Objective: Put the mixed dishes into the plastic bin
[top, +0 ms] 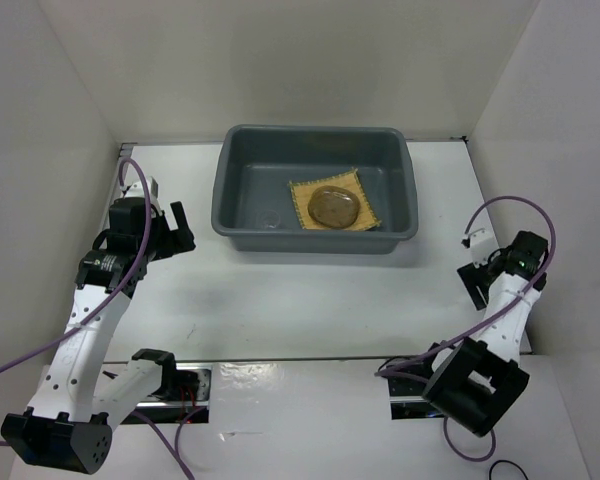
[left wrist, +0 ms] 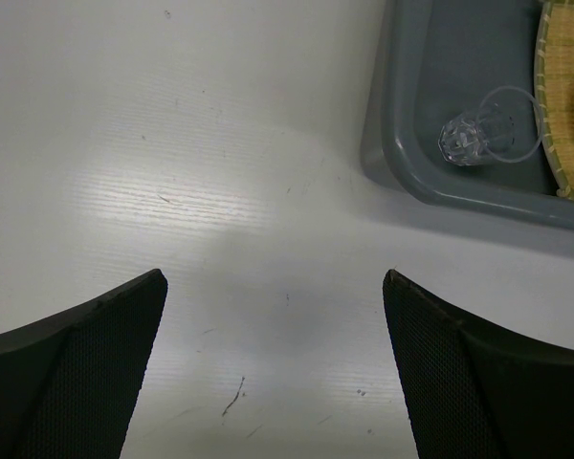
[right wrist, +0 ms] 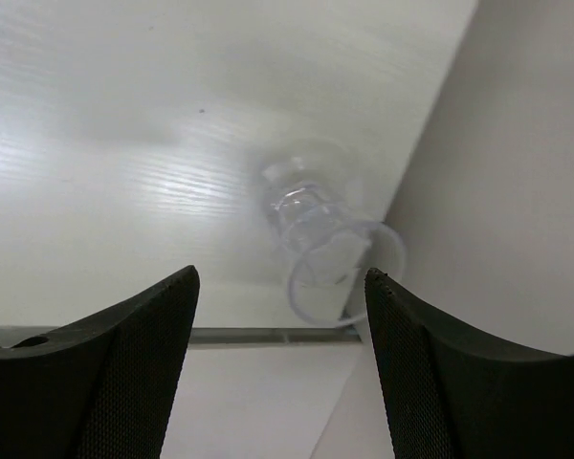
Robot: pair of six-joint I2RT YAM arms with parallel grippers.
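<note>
The dark grey plastic bin [top: 235, 215] stands at the back middle of the table. Inside it the yellow-tan woven placemat [top: 365, 195] lies flat with the brownish plate [top: 333, 207] on top. A small clear cup [top: 271, 218] sits on the bin floor left of the mat; it also shows in the left wrist view [left wrist: 469, 134], beside the mat's edge [left wrist: 562, 105]. My left gripper [top: 177, 233] [left wrist: 273, 277] is open and empty over bare table, left of the bin. My right gripper [top: 473, 273] [right wrist: 279, 273] is open and empty, with a second clear cup [right wrist: 330, 249] just beyond its fingertips by the right wall.
White walls enclose the table on the left, back and right [right wrist: 517, 172]. The bin's near left corner [left wrist: 387, 158] is close ahead of the left gripper. Purple cables loop around both arms. A seam [right wrist: 268, 335] runs along the table near the right-hand cup.
</note>
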